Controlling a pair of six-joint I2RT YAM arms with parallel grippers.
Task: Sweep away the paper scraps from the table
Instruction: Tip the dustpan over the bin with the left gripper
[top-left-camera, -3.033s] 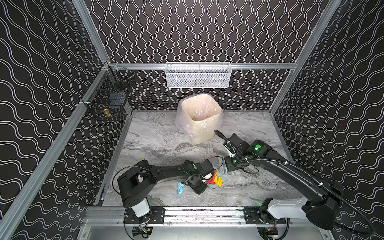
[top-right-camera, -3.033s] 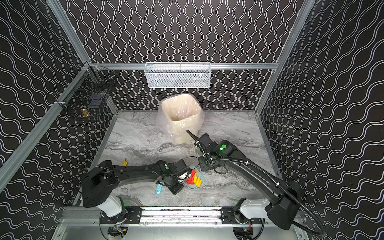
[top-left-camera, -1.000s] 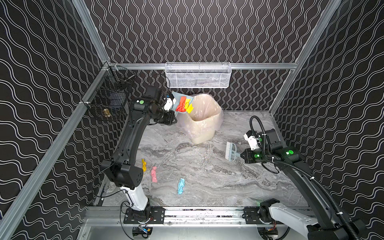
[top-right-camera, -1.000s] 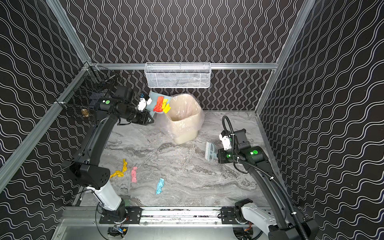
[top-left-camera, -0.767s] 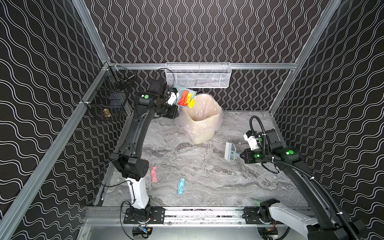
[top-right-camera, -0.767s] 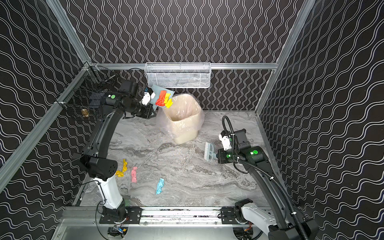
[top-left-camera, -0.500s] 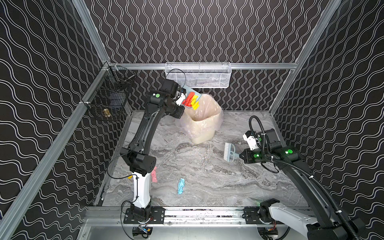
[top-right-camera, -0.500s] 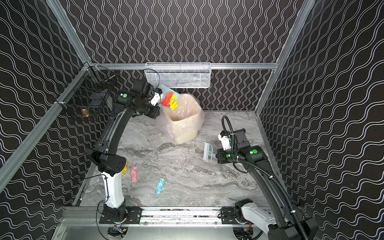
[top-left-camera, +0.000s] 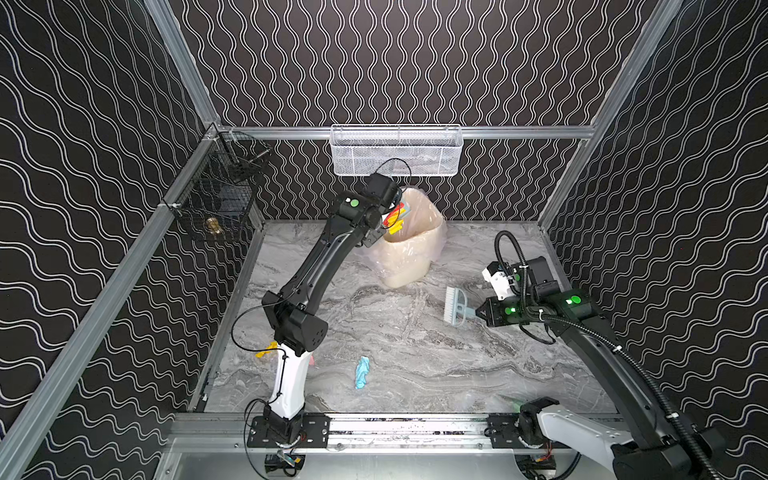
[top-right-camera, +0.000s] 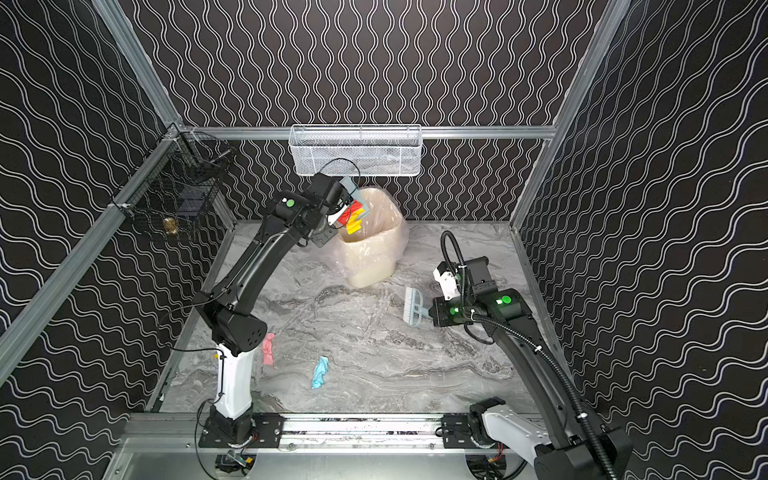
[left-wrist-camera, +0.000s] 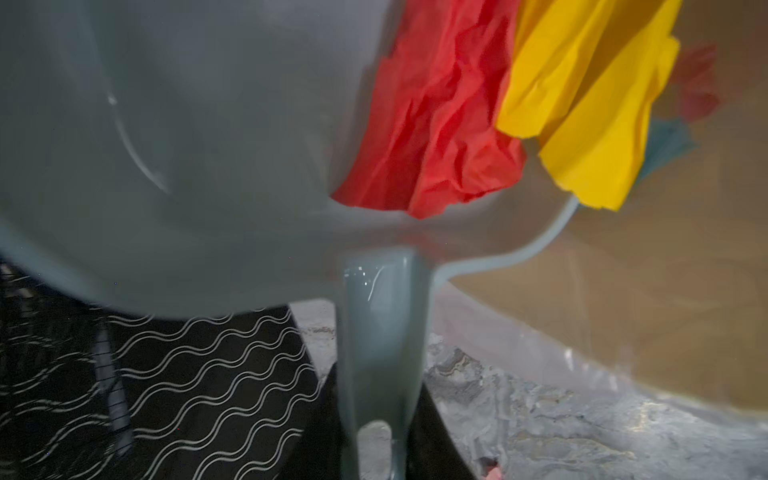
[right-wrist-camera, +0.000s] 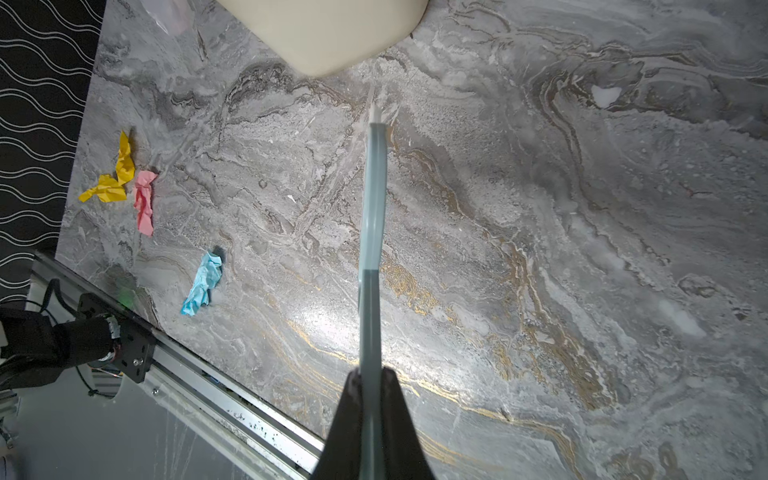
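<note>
Gripping tight: left gripper (top-right-camera: 339, 206) on the tipped dustpan (left-wrist-camera: 187, 145), right gripper (right-wrist-camera: 370, 384) on the brush (right-wrist-camera: 372, 208).

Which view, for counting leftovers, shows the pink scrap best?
The right wrist view: the pink scrap lies whole, unobstructed, beside a yellow scrap. In a top view it is small; in a top view the left arm nearly hides it. The dustpan fills the left wrist view.
</note>
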